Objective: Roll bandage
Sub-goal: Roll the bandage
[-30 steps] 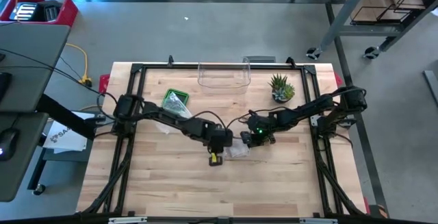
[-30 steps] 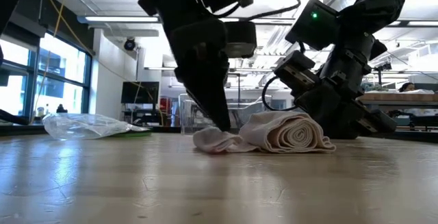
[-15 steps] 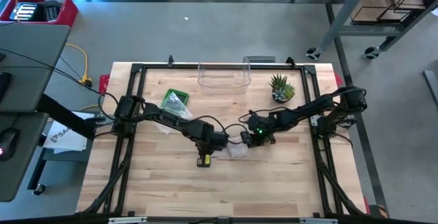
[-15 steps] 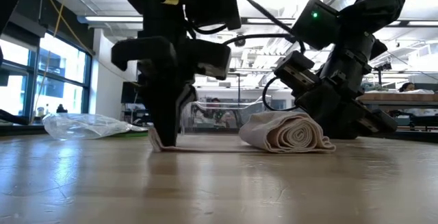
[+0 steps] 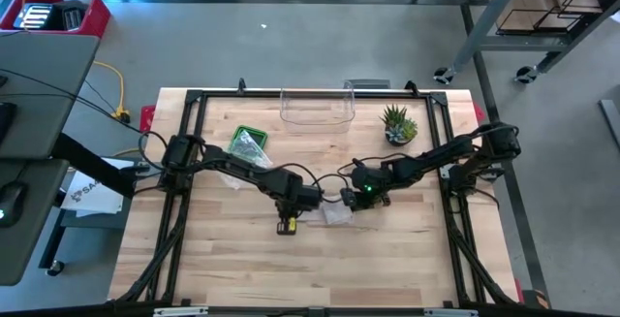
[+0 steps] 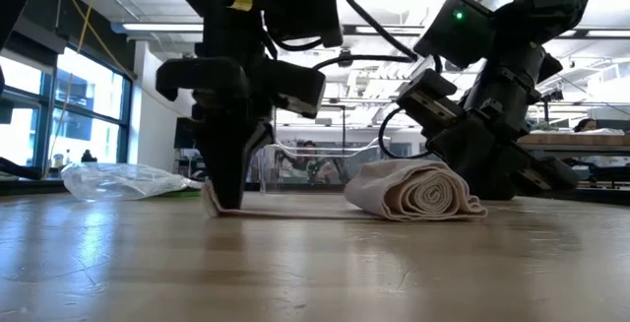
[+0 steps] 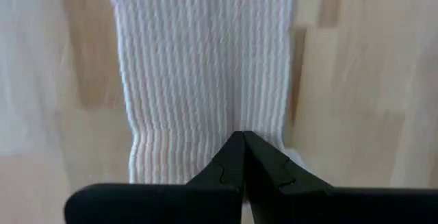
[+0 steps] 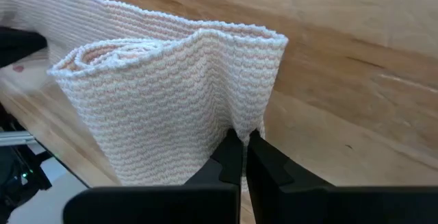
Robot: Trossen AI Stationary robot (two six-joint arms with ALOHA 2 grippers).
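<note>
Now, at mid-table, both arms work one strip of cloth.

Bandage: a white ribbed bandage [image 6: 409, 192] lies near the middle of the table [image 5: 223, 259]; one part is wound into a loose, flattened roll, and a flat tail runs from it along the wood toward the left arm.
Roll: in the low view its spiral end faces the camera, and it rests on the table against the right arm.
Tail: in the left wrist view it stretches flat and straight away from the fingers, its near edge puckered where it is pinched.
Left gripper: the left gripper [image 7: 243, 157] points down at the tail's free end, fingers together, clamped on the cloth's edge; in the low view its tip meets the table where the tail ends.
Right gripper: the right gripper [image 8: 244, 154] has its fingers together, nipping a fold of the roll's outer layer; the cloth bunches into a crease at the fingertips.
Arms: in the high view the two meet near the table's centre, the left one on the left of the bandage, the right one on the right.
Rest: a clear bag [image 6: 133, 180] lies on a green tray [image 5: 248, 143] toward the back left, a clear bin [image 5: 317, 107] sits at the back edge, and a small plant [image 5: 398, 123] stands at the back right.
</note>
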